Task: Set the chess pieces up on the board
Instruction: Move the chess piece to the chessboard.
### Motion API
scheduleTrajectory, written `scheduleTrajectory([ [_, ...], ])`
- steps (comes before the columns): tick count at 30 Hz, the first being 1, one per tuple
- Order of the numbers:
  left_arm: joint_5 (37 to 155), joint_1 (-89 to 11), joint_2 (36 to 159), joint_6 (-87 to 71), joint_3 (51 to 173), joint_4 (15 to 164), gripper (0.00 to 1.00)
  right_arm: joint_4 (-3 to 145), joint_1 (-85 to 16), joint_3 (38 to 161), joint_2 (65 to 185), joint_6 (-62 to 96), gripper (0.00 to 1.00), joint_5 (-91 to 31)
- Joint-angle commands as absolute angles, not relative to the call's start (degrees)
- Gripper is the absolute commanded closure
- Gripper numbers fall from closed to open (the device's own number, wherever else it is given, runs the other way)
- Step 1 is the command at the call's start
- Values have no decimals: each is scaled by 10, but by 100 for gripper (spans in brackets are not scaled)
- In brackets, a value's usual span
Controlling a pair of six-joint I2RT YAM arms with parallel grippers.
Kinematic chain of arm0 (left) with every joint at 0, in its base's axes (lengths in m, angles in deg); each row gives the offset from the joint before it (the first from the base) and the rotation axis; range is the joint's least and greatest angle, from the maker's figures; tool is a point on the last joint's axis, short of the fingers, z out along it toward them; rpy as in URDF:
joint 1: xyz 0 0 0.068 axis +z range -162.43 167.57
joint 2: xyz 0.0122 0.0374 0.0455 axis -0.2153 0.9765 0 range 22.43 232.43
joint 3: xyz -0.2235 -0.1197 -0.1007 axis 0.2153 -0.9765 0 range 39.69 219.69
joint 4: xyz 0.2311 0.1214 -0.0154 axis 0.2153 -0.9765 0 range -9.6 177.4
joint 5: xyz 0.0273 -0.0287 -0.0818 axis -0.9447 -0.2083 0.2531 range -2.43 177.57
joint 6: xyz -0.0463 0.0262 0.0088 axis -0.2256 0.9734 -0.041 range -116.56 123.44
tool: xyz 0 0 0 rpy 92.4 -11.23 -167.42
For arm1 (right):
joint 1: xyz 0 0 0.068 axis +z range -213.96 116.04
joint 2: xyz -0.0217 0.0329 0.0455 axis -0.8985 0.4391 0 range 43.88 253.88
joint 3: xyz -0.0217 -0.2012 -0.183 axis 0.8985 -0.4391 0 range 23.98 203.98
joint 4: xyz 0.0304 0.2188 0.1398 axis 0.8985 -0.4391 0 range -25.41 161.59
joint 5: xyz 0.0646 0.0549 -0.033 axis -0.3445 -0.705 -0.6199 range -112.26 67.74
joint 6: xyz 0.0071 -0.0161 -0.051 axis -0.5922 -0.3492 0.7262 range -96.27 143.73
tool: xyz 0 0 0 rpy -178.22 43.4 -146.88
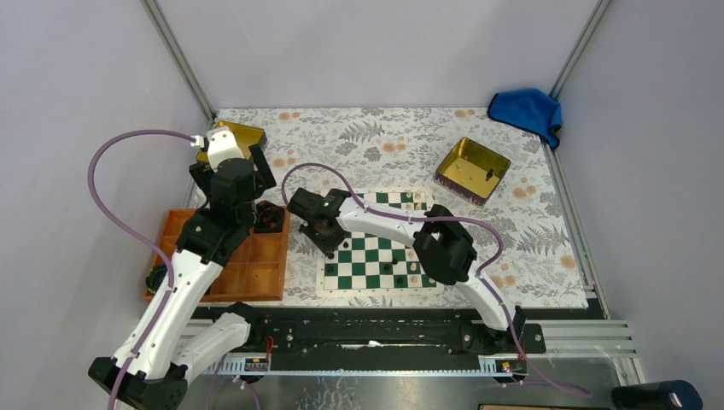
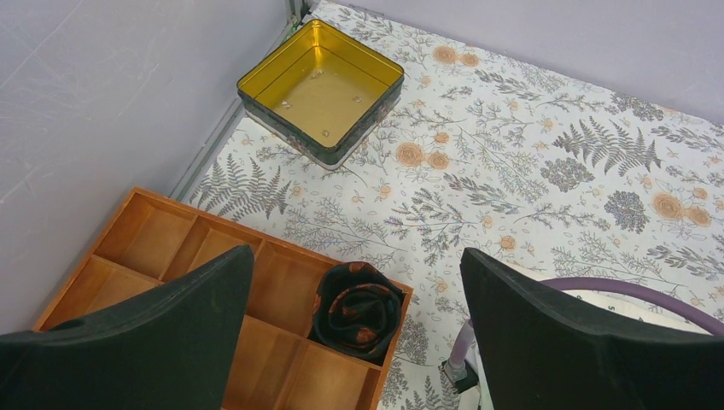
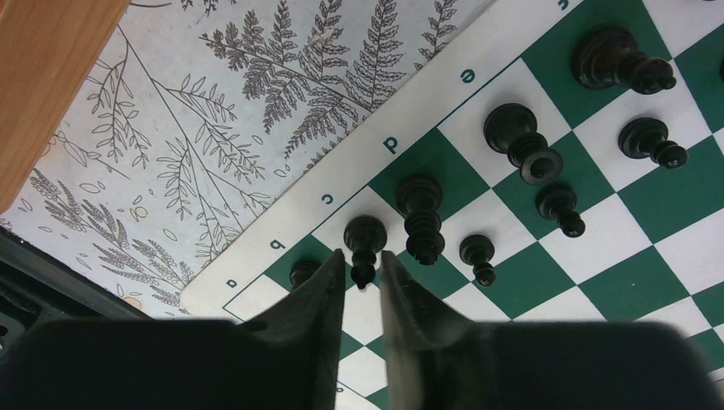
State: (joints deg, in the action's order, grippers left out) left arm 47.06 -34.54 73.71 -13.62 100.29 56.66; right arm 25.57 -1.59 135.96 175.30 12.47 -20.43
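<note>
So the black piece (image 3: 365, 232) we care about is standing on the white c square in the edge row of the board (image 3: 427, 104). Its top pokes right up between the tips of the right gripper (image 3: 363, 266). The jaws are only parted a little. We think there's a sliver of gap on both sides, so nothing is being pinched, but the angle is steep and we wouldn't swear to it.

Six other chess pieces (image 3: 521, 141) stand clear on nearby squares. A seventh small one (image 3: 300, 272) on the b square is half hidden behind a finger. The gripper body blocks the whole bottom of that view.

From the top camera the right arm covers the board's left side, and the pieces there are just specks. That view does give us cream pieces (image 1: 414, 203) along the far edge, a second tin (image 1: 472, 169) and a blue cloth (image 1: 525, 111).

The left gripper (image 2: 356, 256) is spread as wide as it goes and holds nothing. It hovers over the orange tray (image 2: 154, 239), with a dark rolled cloth (image 2: 357, 309) in one compartment. Only its wrist view shows the whole inside of the gold tin (image 2: 359, 128).
</note>
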Motion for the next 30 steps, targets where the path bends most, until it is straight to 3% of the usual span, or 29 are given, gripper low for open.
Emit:
scheduleTrajectory([
  [1, 462, -349, 731, -143, 999, 589, 1, 255, -9, 1360, 1746, 133, 68, -220],
  [5, 463, -349, 731, -143, 998, 588, 1, 256, -9, 1360, 1741, 134, 61, -218],
  [20, 451, -349, 734, -140, 1012, 585, 1, 236, -6, 1382, 1681, 135, 55, -177],
  [30, 463, -348, 749, -148, 1013, 586, 1, 241, -7, 1297, 1582, 102, 45, -107],
])
